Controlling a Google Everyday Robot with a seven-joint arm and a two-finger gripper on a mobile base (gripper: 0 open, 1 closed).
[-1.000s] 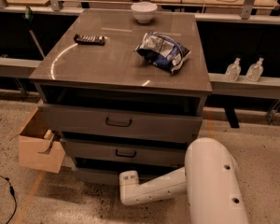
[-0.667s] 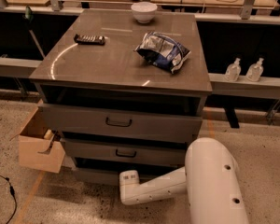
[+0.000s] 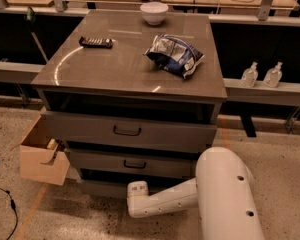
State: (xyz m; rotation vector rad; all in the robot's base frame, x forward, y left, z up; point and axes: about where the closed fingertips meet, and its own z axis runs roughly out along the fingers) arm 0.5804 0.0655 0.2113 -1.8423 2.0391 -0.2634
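Nearest the camera, the thick white robot arm (image 3: 225, 194) folds down from the lower right and runs almost level to the left. That posture keeps its end close to the floor. The gripper (image 3: 136, 191) sits at that end, just in front of the grey lowest drawer (image 3: 102, 188) of the grey cabinet (image 3: 210, 91) and near its right half. Whether the gripper touches the drawer, or is closed or apart, cannot be told from here. The lowest drawer looks pushed in. Just above it is the middle drawer (image 3: 105, 160) with its dark handle, and above that the top drawer (image 3: 90, 128), whose front stands a little forward of the cabinet with a dark gap over it. A brown cardboard box (image 3: 37, 159) rests on the floor against the cabinet's left side. On the glossy cabinet top, well above the gripper, lie a crumpled blue-and-silver snack bag (image 3: 174, 54) and a flat black remote-like object (image 3: 96, 42), with a white bowl (image 3: 154, 12) at the far edge. Two clear plastic bottles (image 3: 260, 75) stand on a ledge to the right.
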